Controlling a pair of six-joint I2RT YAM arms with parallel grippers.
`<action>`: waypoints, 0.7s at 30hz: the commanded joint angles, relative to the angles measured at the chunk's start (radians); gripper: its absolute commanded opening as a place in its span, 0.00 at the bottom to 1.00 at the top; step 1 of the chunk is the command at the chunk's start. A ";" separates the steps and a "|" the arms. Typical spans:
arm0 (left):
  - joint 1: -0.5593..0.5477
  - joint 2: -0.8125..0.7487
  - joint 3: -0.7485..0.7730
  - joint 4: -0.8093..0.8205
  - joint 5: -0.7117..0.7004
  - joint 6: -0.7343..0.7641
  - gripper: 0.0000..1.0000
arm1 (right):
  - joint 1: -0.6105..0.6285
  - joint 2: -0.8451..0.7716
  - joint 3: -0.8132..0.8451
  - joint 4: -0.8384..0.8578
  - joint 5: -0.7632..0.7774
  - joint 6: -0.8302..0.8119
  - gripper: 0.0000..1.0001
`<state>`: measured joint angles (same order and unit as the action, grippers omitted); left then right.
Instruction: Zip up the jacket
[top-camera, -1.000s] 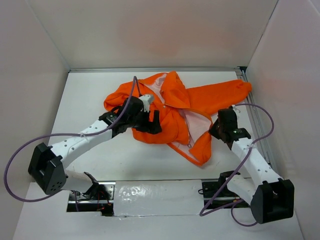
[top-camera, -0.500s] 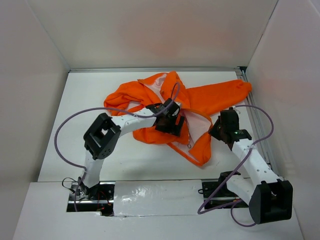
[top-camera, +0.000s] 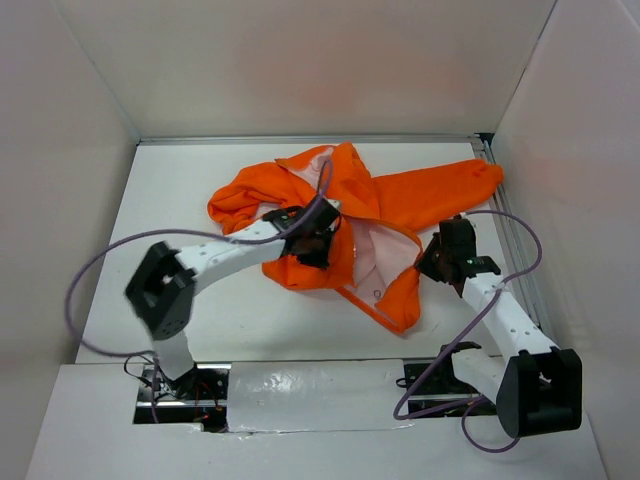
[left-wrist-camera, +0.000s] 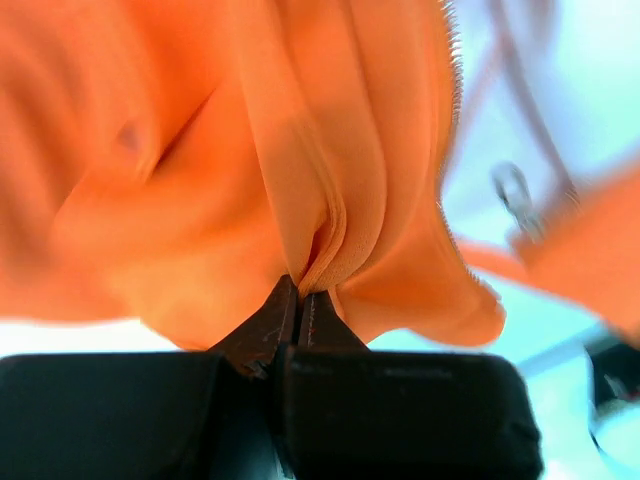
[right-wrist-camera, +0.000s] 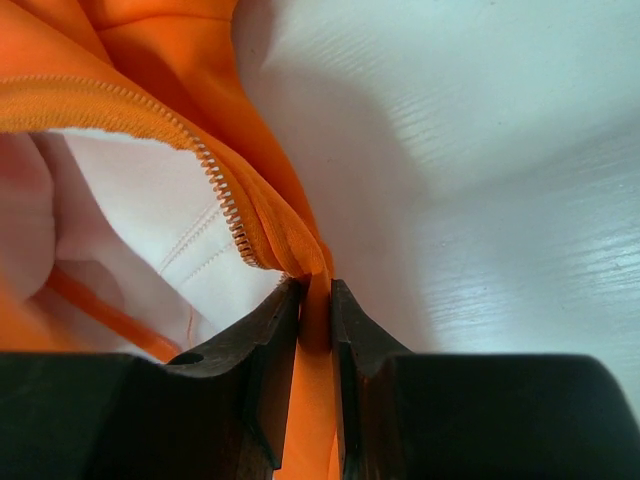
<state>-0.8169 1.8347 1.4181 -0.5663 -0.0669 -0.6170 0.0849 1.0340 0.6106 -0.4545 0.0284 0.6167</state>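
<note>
Jacket (top-camera: 400, 195) lies crumpled, unzipped, on the table (top-camera: 170, 200), left hand (left-wrist-camera: 297, 290) pinched tight on an orange fold, right hand (right-wrist-camera: 315, 290) clamped on its zipper edge (right-wrist-camera: 225, 205). Limp, light cloth will likely bunch; best gripped along that edge.

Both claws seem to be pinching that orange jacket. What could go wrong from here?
1. The left gripper and the right gripper each pinch only a thin fold of the jacket, so a tug could pull the fabric free.
2. The jacket lies crumpled, its front open with the pale lining exposed. The right gripper holds just beside the zipper teeth, but the two sides sit apart, and pulling may bunch the fabric rather than line them up.
</note>
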 joint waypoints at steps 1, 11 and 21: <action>-0.004 -0.313 -0.102 -0.032 -0.013 -0.027 0.02 | 0.001 -0.021 0.015 0.053 -0.051 -0.047 0.26; -0.011 -0.715 -0.757 0.032 0.167 -0.237 0.19 | 0.085 -0.032 0.023 0.119 -0.307 -0.158 0.29; -0.011 -0.643 -0.892 0.174 0.259 -0.386 0.09 | 0.369 0.095 0.060 0.143 -0.394 -0.273 0.38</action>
<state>-0.8215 1.1915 0.5373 -0.4522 0.1410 -0.9470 0.3943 1.0935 0.6270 -0.3553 -0.3172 0.3973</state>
